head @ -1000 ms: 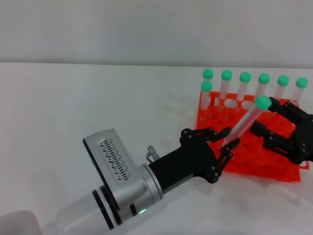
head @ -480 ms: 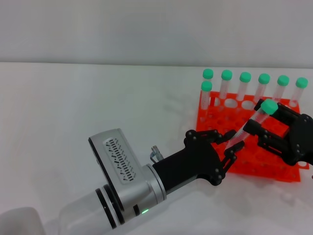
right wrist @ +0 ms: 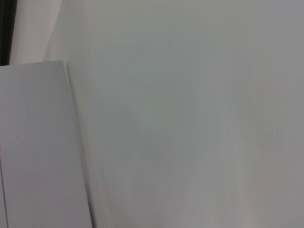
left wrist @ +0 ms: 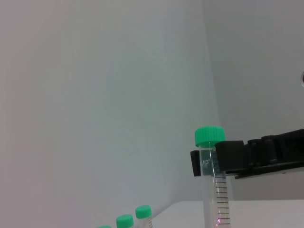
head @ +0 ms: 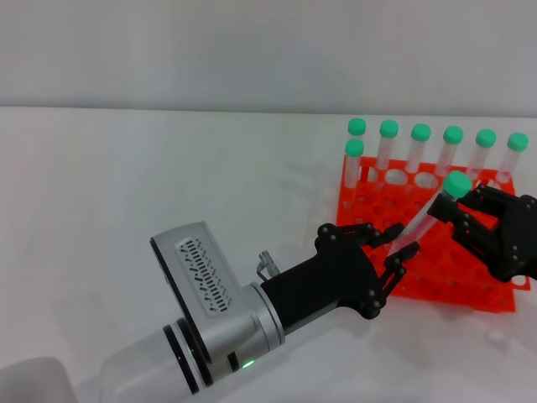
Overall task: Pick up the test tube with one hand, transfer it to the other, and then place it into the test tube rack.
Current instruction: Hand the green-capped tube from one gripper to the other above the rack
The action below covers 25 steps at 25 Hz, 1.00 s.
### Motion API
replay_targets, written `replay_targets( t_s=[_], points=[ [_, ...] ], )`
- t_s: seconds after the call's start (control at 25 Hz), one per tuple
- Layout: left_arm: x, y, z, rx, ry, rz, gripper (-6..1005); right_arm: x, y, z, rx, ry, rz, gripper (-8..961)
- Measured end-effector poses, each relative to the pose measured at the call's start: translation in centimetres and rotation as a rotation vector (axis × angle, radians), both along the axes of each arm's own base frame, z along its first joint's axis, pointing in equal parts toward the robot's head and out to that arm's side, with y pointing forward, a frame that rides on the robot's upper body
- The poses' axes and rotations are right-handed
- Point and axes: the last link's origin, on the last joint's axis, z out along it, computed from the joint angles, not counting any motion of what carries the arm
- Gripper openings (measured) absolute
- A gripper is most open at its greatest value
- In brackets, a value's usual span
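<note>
The test tube [head: 426,217] is held tilted above the near-left part of the test tube rack [head: 453,285], its green cap pointing up and to the far right. Its lower end is pinched between the closed fingers of the left gripper [head: 393,243], which reaches in from the near left over the white table [head: 126,185]. Just below the cap, the right gripper [head: 457,217] is closing around the tube, coming in from the right over the rack; in the left wrist view its black fingers [left wrist: 228,156] are seen around the tube [left wrist: 214,185] just under the cap. Thus the tube is gripped only by the left gripper so far. Seven other tubes [head: 420,151] with green caps stand upright in the far rows of the rack.
</note>
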Motion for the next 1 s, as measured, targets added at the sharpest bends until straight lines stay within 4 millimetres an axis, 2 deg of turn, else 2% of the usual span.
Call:
replay_targets(
  t_s=[0.12,0.36,1.0],
  points=[
    [-0.02,-0.02,0.01,0.001,-0.001,0.000,208,0.15,-0.06,0.11,0.008,0.003,-0.006,298],
    [-0.07,-0.03,-0.01,0.001,0.002,0.002,209,0.13,-0.07,0.03,0.005,-0.001,-0.004,206],
    [-0.21,0.09,-0.03,0.005,0.008,0.011,212,-0.08,0.13,0.08,0.008,0.000,0.003,204]
  ],
)
